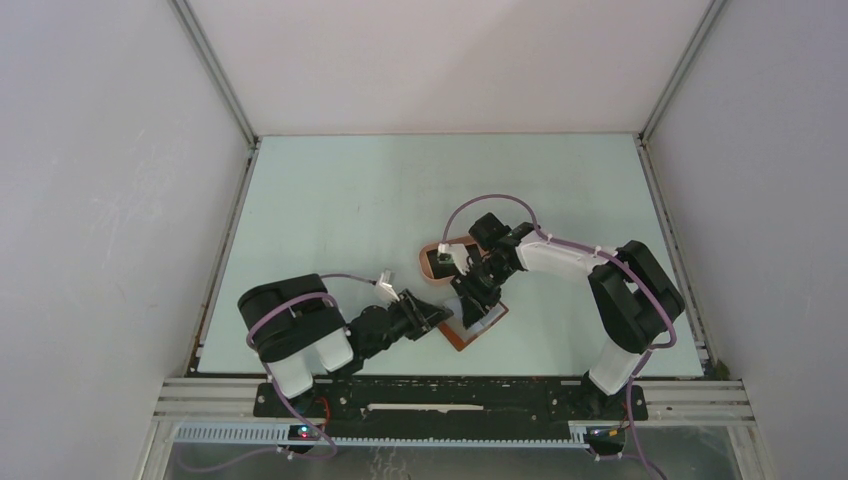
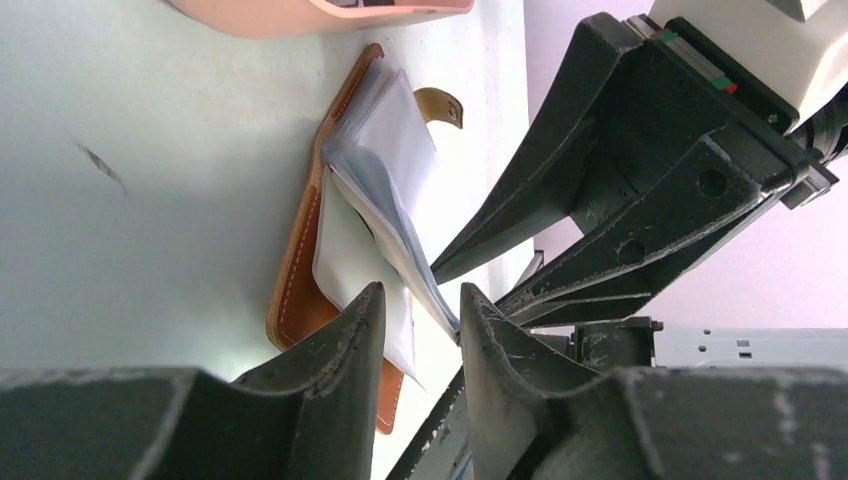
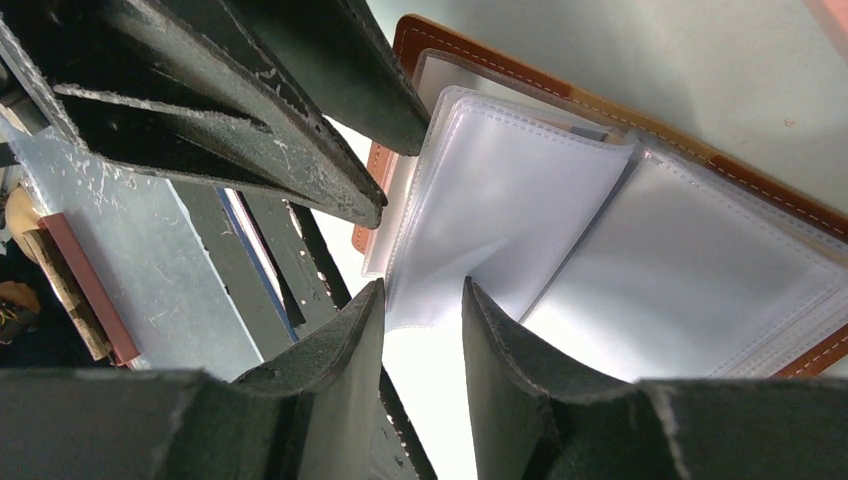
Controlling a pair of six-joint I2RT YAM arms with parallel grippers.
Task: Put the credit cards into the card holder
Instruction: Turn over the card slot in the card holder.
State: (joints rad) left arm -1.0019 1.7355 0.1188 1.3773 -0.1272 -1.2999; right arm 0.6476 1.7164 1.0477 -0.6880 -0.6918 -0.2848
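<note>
Top view: even diffuse light, table [image 1: 350, 200] flat and pale, only faint soft shadows. Wrist views: clear sleeves of the card holder [image 3: 600, 240] blow out to white glare; left claw [image 2: 422, 300] up close is soft, out of focus. Right wrist clips at bottom centre.

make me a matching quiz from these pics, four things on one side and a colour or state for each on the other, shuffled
Things:
1 card holder
2 oval tray
3 sleeves
4 snap tab

Descriptions:
A pink
B clear, fanned up
C lying open, reddish-brown cover
D tan, poking out past the sleeves

Pairs: 1-C, 2-A, 3-B, 4-D
</note>
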